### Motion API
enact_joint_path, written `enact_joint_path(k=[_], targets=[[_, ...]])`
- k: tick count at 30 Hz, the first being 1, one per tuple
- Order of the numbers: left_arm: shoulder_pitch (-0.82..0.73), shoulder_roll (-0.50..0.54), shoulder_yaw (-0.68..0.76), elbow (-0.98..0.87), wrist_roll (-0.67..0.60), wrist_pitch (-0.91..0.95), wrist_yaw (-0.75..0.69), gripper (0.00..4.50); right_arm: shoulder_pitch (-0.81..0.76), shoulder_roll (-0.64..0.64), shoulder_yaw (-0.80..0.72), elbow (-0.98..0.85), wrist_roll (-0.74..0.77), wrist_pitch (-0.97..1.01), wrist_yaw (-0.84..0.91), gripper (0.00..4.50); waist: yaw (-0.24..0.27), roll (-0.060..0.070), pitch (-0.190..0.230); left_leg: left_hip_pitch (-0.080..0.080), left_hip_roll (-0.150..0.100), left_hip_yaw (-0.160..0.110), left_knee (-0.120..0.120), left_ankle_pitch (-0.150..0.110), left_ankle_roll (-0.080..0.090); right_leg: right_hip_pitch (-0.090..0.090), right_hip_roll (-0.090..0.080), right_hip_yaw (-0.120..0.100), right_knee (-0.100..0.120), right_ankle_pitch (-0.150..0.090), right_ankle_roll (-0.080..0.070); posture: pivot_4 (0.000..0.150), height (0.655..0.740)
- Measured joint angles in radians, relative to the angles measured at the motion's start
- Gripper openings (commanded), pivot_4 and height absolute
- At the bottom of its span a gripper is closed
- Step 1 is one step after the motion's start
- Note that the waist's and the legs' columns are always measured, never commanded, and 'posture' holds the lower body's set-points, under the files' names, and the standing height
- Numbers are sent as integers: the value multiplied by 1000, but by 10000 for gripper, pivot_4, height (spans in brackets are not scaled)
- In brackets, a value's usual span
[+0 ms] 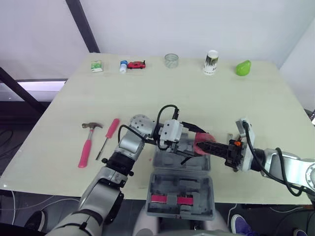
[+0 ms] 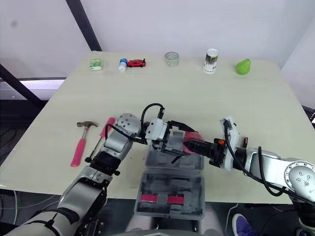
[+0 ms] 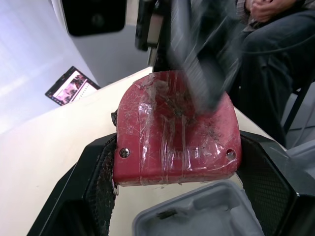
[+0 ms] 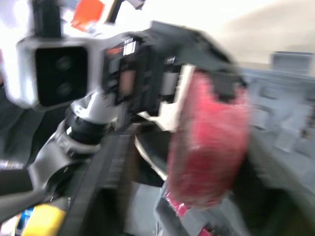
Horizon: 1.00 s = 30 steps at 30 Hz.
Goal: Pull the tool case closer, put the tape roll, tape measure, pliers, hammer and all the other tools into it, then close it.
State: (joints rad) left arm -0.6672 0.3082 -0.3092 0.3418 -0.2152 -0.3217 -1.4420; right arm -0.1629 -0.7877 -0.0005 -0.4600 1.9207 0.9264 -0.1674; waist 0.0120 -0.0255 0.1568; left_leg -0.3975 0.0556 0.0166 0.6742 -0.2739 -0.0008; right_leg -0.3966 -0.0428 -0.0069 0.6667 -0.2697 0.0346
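Grey plastic tool case [image 1: 162,194] lies open at the near edge of the pale wooden bench [image 1: 59,118], both halves flat. Two pink-red bars sit in its near half; what they are cannot be told.

Left hand [image 1: 191,143] is over the far half of the case, closed on a red plastic tape measure [image 3: 177,132] with a rounded body wrapped in clear film. The body sits clasped between the two black fingers [image 3: 101,182], above the case's far rim.

Right hand [image 1: 203,146] comes in from the right of the case and meets the tape measure on the side away from the left hand. Contact seen; whether it is wide or narrow: cannot tell.

Left of the case, well apart from it: claw hammer with a pink handle [image 1: 87,149], and just beside that, nearer the case, a screwdriver with a red handle [image 1: 110,132]. Both lie flat on the bench.

Far beyond the case, in a row along the bench's far edge, from left to right: small green-and-white box [image 1: 97,66], blue-and-white bottle [image 1: 123,66], red toy car [image 1: 137,64], clear glass cup [image 1: 171,60], white paper cup [image 1: 210,62], green pear-shaped object [image 1: 243,68].
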Motion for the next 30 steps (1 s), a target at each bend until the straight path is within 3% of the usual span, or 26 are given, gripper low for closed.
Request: enact_joint_path(k=[2, 7, 9, 11, 19, 20, 30], targets=[[-7, 0, 0, 5, 22, -46, 8, 30577, 2, -1, 7, 13, 27, -17, -19, 5457, 0, 0, 0, 0, 0, 0, 0, 0, 0, 0, 0, 0, 0, 0, 0, 1500, 7400], [-12, -2, 0, 26, 26, -58, 10, 30577, 3, -1, 22, 13, 34, -35, -37, 5457, 0, 0, 0, 0, 0, 0, 0, 0, 0, 0, 0, 0, 0, 0, 0, 1500, 7400], [-11, -2, 2, 26, 22, -51, 11, 41478, 4, -1, 23, 12, 34, -39, -37, 5456, 0, 0, 0, 0, 0, 0, 0, 0, 0, 0, 0, 0, 0, 0, 0, 1500, 7400], [-4, -3, 5, 26, 13, -32, 13, 44630, 7, -2, 23, -1, 33, -35, -35, 5442, 0, 0, 0, 0, 0, -1, 0, 0, 0, 0, 0, 0, 0, 0, 0, 1500, 7400], [38, 92, 63, -22, -114, 105, -63, 45000, 182, -110, -67, 32, 6, 8, 74, 5441, 1, 0, 0, -1, 0, -1, -1, 0, 0, 0, 0, -1, -2, 0, 0, 1500, 7400], [96, 152, 74, -83, -172, 174, -100, 45000, 270, -137, -100, 90, -54, 32, 136, 5441, -1, 1, 0, 0, 1, 0, -1, 0, 0, 0, 0, 0, -2, 0, 0, 1500, 7400], [250, 427, 72, -349, -384, 348, -125, 45000, 366, -86, -111, 199, -274, 89, 268, 5441, 2, 1, 0, 0, 1, 0, -1, 0, 0, 0, 4, 5, -2, 0, 0, 1500, 7400]])
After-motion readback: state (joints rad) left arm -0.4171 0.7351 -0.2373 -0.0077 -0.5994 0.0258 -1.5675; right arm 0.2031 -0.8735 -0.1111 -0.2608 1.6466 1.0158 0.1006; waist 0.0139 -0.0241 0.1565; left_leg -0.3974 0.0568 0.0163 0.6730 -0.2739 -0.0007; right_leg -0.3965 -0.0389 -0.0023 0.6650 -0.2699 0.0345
